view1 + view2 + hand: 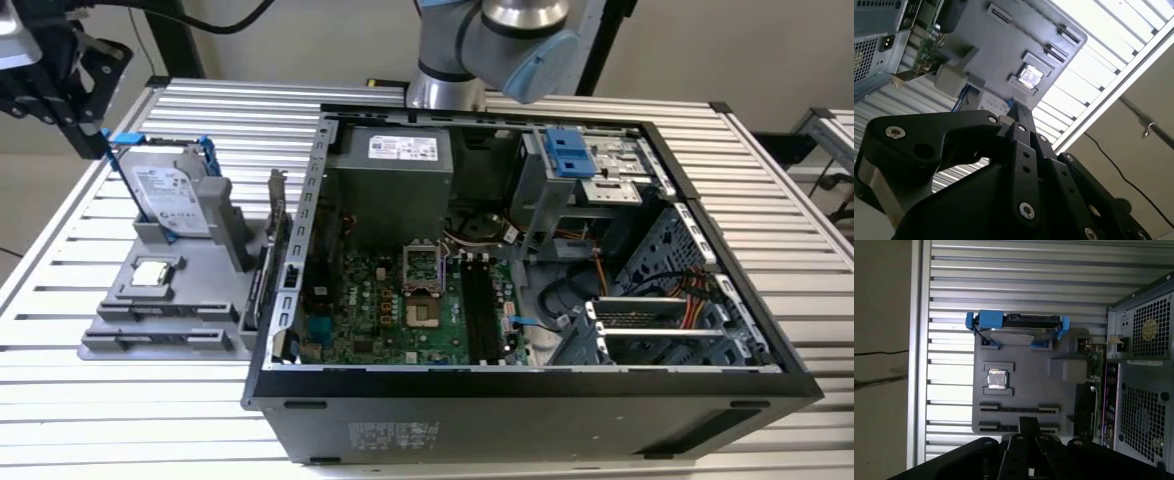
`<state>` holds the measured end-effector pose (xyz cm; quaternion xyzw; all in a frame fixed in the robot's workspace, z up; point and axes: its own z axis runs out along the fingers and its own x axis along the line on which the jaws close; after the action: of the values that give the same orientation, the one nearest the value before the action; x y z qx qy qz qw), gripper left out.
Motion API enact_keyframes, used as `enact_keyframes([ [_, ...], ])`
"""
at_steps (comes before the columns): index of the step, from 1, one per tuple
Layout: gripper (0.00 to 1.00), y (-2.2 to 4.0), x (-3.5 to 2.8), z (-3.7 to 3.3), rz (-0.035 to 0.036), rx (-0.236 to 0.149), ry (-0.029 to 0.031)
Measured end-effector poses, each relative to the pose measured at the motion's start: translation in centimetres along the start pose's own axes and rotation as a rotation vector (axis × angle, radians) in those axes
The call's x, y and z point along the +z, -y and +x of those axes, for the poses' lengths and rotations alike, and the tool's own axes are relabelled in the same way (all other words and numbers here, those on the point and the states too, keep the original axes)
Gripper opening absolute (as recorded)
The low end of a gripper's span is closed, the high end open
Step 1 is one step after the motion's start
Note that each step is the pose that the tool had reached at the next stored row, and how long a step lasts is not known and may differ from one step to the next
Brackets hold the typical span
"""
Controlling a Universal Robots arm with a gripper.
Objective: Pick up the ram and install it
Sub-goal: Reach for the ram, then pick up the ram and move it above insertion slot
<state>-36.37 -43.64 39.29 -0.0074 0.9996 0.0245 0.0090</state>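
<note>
Apparently the ram [1083,410], a light, stiff but fragile stick I'd pinch by its long edges, stood on edge in the gray holder [1026,362] beside the computer case [1141,390], while my gripper [1029,424] hovered over the holder, closed and empty.

The ram, a long, narrow, thin, dark circuit-board stick [1019,409], stands on its long edge in a long slot of the grey plastic holder block [1039,387]. It is outside the open black computer case [534,410]. In the first wrist view it shows as a straight dark line between the slot's 2 grey end posts. Its chips and flat faces cannot be made out. In the exterior view the ram [180,311] sits low and level near the holder's front end, to that view's left of the case.
</note>
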Motion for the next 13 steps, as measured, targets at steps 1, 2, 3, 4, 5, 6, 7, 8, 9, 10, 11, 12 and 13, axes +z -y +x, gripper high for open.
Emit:
enact_keyframes([
  [1,0.0,0.23,-0.01,0.0,0.0001,0.002,0.0],
  [2,0.0,0.43,-0.02,0.01,0.0002,0.005,-0.0001],
  [3,0.0,0.6,-0.03,0.01,0.0003,0.01,-0.0001],
  [4,0.0,0.73,-0.03,0.01,0.0004,0.015,-0.0001],
  [5,0.0,0.86,-0.04,0.01,0.0005,0.021,0.0001],
  [6,0.0,0.99,-0.03,0.02,0.0005,0.027,0.0003],
  [7,0.0,1.14,-0.05,0.02,0.0006,0.033,0.0003],
  [8,0.0,1.34,-0.06,0.02,0.0007,0.036,0.0005],
  [9,0.0,1.56,-0.06,0.02,0.0007,0.038,0.0006],
  [10,0.0,1.8,-0.08,0.02,0.0007,0.038,0.0006],
  [11,0.0,2.04,-0.09,0.03,0.0007,0.038,0.0006],
  [12,0.0,2.29,-0.1,0.03,0.0007,0.038,0.0006],
  [13,0.0,2.52,-0.12,0.04,0.0008,0.038,0.0005],
])
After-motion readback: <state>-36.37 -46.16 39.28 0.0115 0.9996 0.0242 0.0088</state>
